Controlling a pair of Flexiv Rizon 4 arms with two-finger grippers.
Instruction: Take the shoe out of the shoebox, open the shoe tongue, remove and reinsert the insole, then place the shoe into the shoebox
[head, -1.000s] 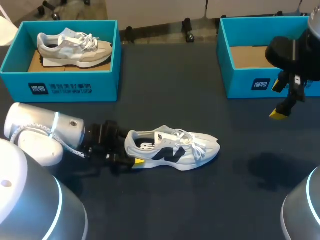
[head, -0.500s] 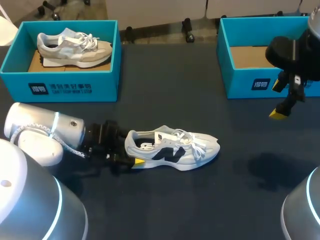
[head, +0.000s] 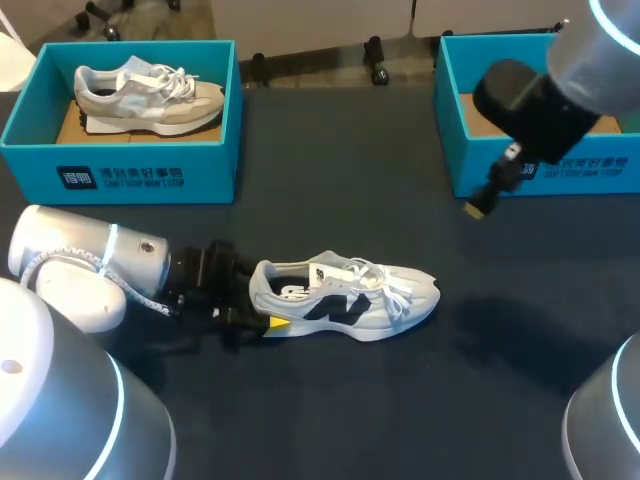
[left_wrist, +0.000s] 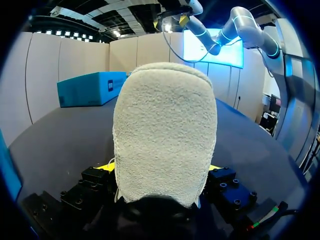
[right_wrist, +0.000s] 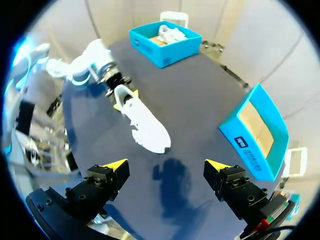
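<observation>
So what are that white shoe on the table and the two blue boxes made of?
The white shoe looks like matte fabric or suede; its heel, close up, is fuzzy and napped. The left box and right box look like cardboard: flat matte blue walls, plain brown floors inside.

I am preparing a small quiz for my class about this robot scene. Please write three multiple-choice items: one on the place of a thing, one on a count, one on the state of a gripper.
1. Where is the white shoe?
A inside a box
B on the table
C lifted in the air

2. How many shoes are in view?
A one
B two
C three

3. How is the right gripper?
A open and empty
B shut on a shoe
C shut on an insole

1 B: it lies on the table, heel between the left gripper's fingers.
2 B: the white shoe, plus a grey shoe in the left box.
3 A: its yellow tips stand wide apart, nothing between them.
</observation>
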